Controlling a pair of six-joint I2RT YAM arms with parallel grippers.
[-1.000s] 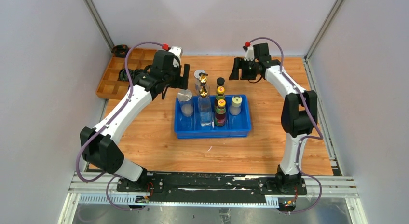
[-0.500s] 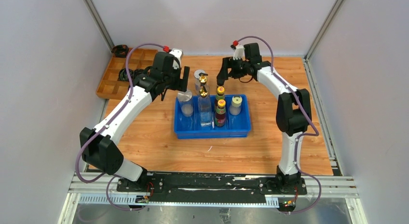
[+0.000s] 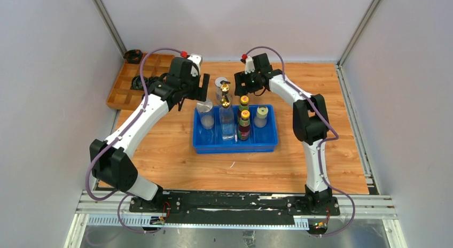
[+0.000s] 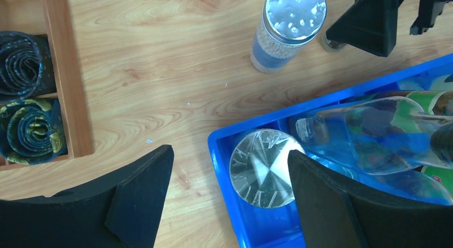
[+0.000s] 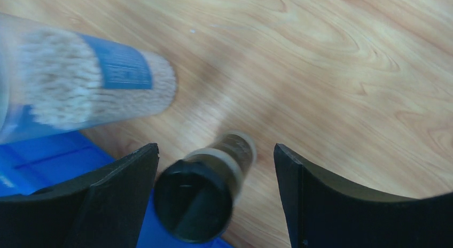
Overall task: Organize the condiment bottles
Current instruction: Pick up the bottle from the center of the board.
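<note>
The blue bin [image 3: 267, 144] holds a silver-lidded jar [image 3: 204, 107], two tall clear gold-spouted bottles [image 3: 226, 106], two yellow-capped sauce bottles [image 3: 244, 118] and a cream-lidded jar [image 3: 260, 113]. Another silver-lidded jar [image 3: 220, 83] stands on the table behind the bin. My right gripper [image 5: 216, 197] is open, and its fingers straddle the small black-capped bottle [image 5: 196, 201], which stands nearer the left finger. My left gripper [image 4: 229, 192] hangs open over the bin's left corner, above the silver-lidded jar [image 4: 262, 168].
A wooden divided tray [image 3: 124, 90] holding dark coiled rings [image 4: 24, 98] sits at the far left. The bin's rim [image 4: 224, 152] lies directly below my left gripper. The bead-filled jar [image 5: 91, 90] stands close to my right gripper's left finger. Grey walls enclose the table.
My right arm has swung left from the open table to the back of the bin, and its jaws now stand around the black-capped bottle. The left arm has stayed still.
</note>
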